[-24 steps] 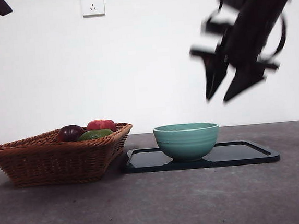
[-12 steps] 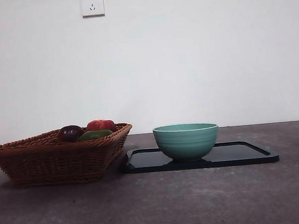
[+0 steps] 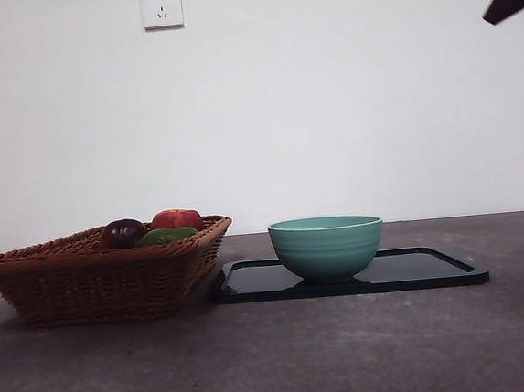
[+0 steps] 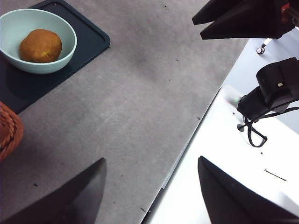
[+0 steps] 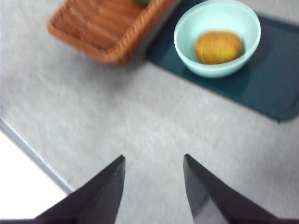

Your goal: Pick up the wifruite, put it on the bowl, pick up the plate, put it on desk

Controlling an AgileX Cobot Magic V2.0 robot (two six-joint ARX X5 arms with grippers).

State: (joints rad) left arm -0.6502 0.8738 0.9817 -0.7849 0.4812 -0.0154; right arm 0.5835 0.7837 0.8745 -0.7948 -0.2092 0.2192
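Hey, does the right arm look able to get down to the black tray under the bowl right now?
Probably yes: the right pincer hangs open above the grey desk, and nothing stands between it and the flat black rectangular tray, though the mint-green ceramic bowl occupies its middle.

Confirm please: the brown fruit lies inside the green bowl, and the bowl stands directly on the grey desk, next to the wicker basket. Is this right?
Not quite. The brown fruit is in the bowl, but the bowl stands on the black tray, not directly on the desk; the front view shows this. The wicker basket is beside it.

above bowl (image 3: 326,245): open | left: basket (image 3: 103,269) just beside tray (image 3: 434,268) | front desk (image 3: 285,359): bare
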